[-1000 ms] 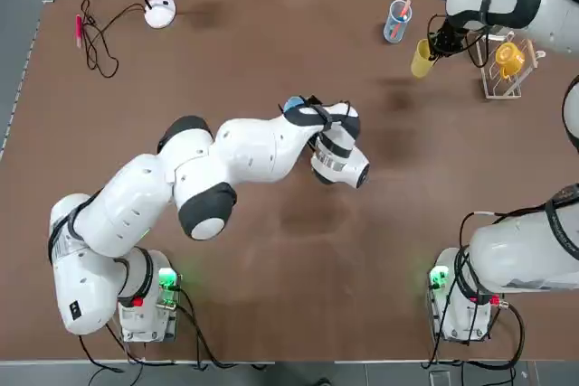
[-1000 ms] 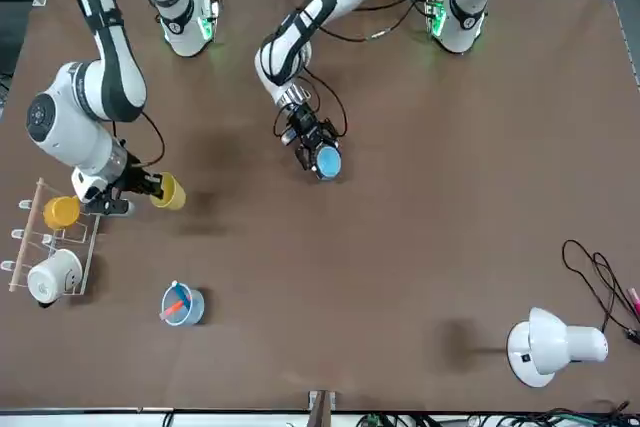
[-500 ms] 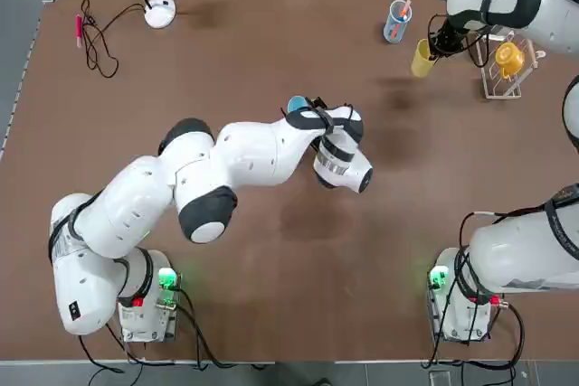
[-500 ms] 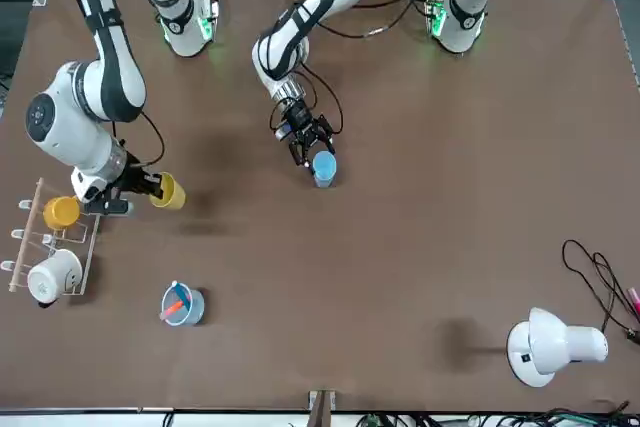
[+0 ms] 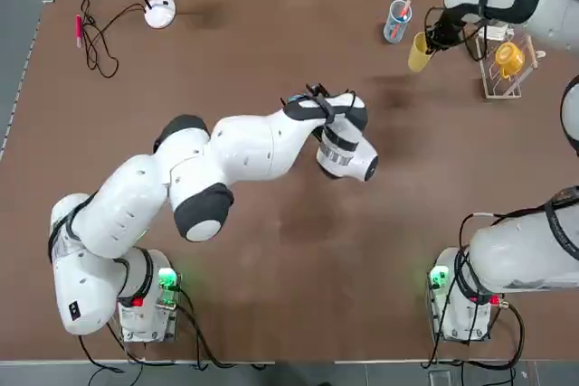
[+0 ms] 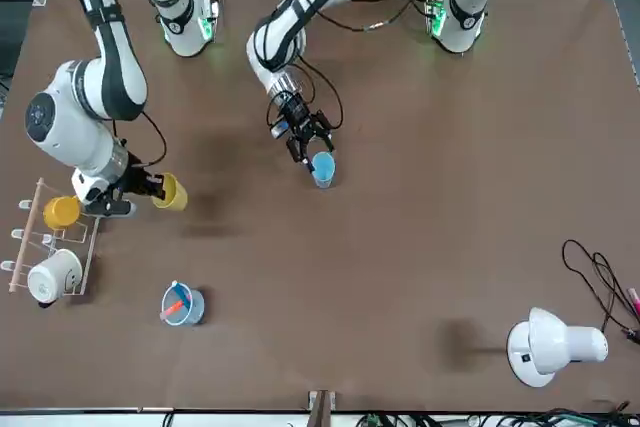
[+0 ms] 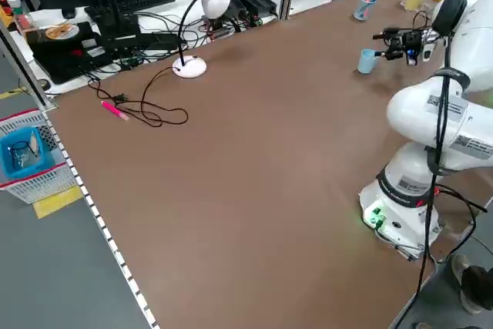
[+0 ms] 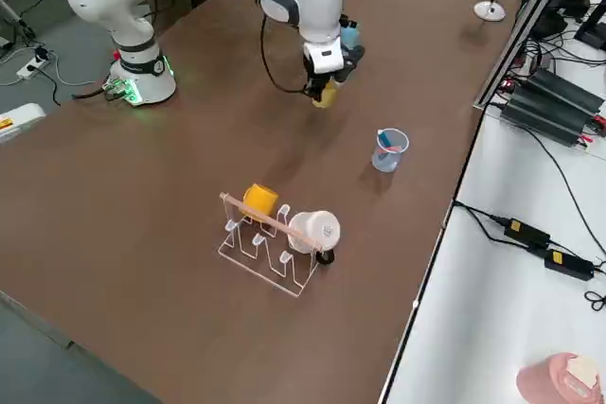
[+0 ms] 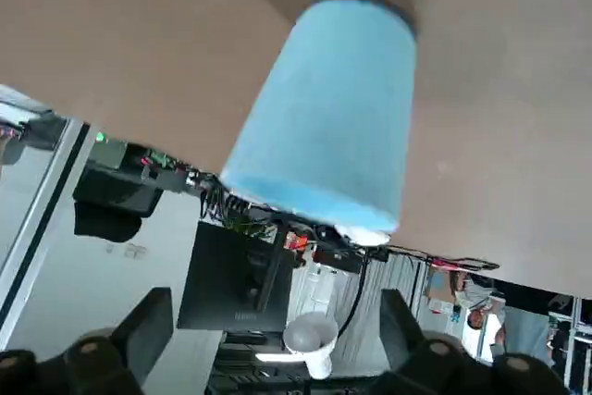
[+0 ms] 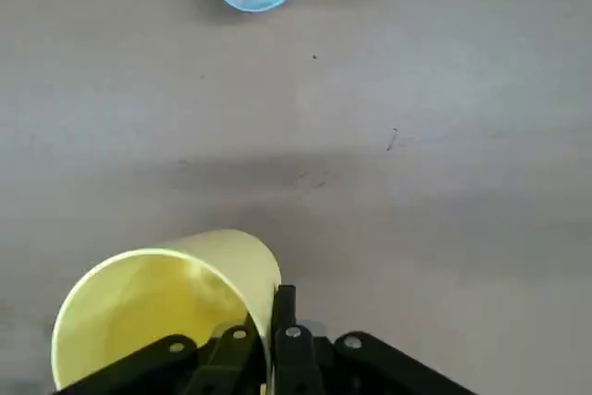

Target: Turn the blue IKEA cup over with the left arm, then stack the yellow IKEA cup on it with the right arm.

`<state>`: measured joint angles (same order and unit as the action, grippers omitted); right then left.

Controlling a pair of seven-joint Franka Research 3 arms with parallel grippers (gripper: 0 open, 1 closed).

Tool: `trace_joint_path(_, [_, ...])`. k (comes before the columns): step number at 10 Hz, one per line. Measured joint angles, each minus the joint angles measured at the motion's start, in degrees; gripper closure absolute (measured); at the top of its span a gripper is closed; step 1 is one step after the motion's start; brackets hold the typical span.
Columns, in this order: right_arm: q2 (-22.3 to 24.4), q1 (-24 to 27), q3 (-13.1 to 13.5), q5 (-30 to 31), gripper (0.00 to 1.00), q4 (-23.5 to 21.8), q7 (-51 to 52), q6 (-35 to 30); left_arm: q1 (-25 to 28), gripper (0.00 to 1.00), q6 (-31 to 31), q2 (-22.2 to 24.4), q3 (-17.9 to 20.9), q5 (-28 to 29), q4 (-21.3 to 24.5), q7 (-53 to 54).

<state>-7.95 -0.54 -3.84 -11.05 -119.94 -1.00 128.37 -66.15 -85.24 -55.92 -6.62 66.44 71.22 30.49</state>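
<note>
I have the left gripper [image 9: 275, 321] released, fingers wide apart and nothing between them, with the small sky-blue plastic tumbler [image 6: 323, 170] just beyond its tips, standing mouth up on its narrow base. Taking the robot's bases as 6 o'clock, the tumbler sits at about 11 o'clock from that gripper.

I judge the turning-over done, so the step in hand is clearing the left arm. I'd draw straight out, level and slow, toward 5 o'clock, keeping both fingers off the wall; a sideways brush or an early lift of the wrist could tip something this light. Only with that wrist well away would I bring the yellow in, level it mouth up, centre it over the blue rim and lower it gently before letting go.

The left arm [image 5: 258, 146] reaches out toward 1 o'clock from its base, its wrist low and the gripper lying nearly level. The right arm [image 5: 498, 2] extends far forward, its hand pointing nearly straight down. Its gripper [image 10: 276, 302] is clenched on the wall of the bright yellow plastic tumbler [image 10: 176, 293], which lies tipped over in the grasp, at about 2 o'clock from the blue one.
</note>
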Motion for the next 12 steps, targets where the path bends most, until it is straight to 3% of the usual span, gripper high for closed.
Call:
trace_joint_path(2, [0.0, -3.3, 0.1, 0.0, 0.96, 2.8, -4.2, -1.1, 0.2, 0.01, 1.0, 4.2, 0.0, -0.3, 4.8, 1.1])
trace_joint_path(4, [-0.7, -7.5, 0.2, 0.0, 0.96, 4.5, -10.6, -0.7, 2.6, 0.01, -1.2, 11.3, -0.1, -0.3, 12.8, 1.1])
trace_joint_path(7, [-6.3, -14.7, 0.1, 4.7, 0.96, 10.7, -24.9, -0.4, 10.5, 0.01, -13.8, 27.6, -0.1, -0.3, 30.7, -2.9])
trace_joint_path(10, [-10.9, -19.8, -0.7, 7.7, 0.96, 15.4, -35.3, -0.2, 24.0, 0.01, -30.4, 45.0, -0.1, -0.3, 46.3, -3.5])
trace_joint_path(12, [-11.9, -20.9, -4.6, 11.4, 0.96, 17.8, -44.2, -0.2, 34.9, 0.01, -41.2, 53.2, -0.2, -0.6, 52.8, -4.1])
